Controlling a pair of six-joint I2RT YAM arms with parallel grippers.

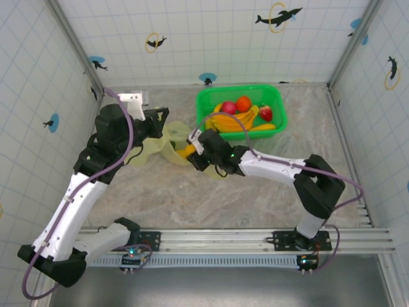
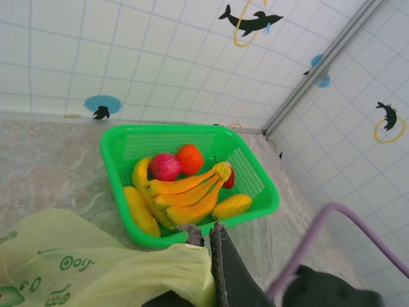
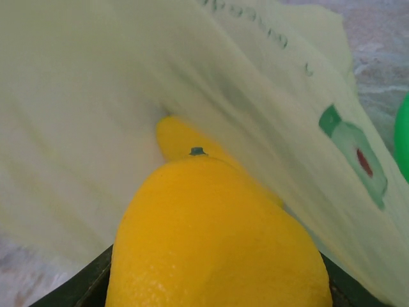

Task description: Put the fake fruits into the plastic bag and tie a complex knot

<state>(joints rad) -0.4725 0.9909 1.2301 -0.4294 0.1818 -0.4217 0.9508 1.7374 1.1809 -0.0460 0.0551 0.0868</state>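
Left arm: reaches forward from its base and up the left side of the desk (image 1: 192, 204), wrist turned inward to the right. The left end effector (image 1: 157, 125) sits at the upper rim of the plastic bag (image 1: 148, 152). In the left wrist view its fingers (image 2: 218, 249) stand almost together, with a fold of the bag's edge (image 2: 185, 262) pinched between them, so the bag mouth is held raised.

Right arm: elbow bent out toward the right wall, forearm running low across the desk to the left. The right end effector (image 1: 192, 149) sits at the bag's mouth, just below the near-left corner of the green basket (image 1: 276, 96). It is clamped on a yellow fruit (image 1: 185, 153). In the right wrist view this fruit (image 3: 217, 236) is wedged between the dark fingers (image 3: 92, 284), inside the pale bag film (image 3: 77, 96), which drapes above and on both sides. A second yellow fruit (image 3: 174, 135) lies deeper in the bag, just beyond the held one.

Remaining fake fruits (image 1: 239, 115): in the basket, close to the bag opening. Left wrist view shows a bunch of bananas (image 2: 185, 195), a red round fruit (image 2: 165, 166) and an orange round fruit (image 2: 190, 158), the last two touching.
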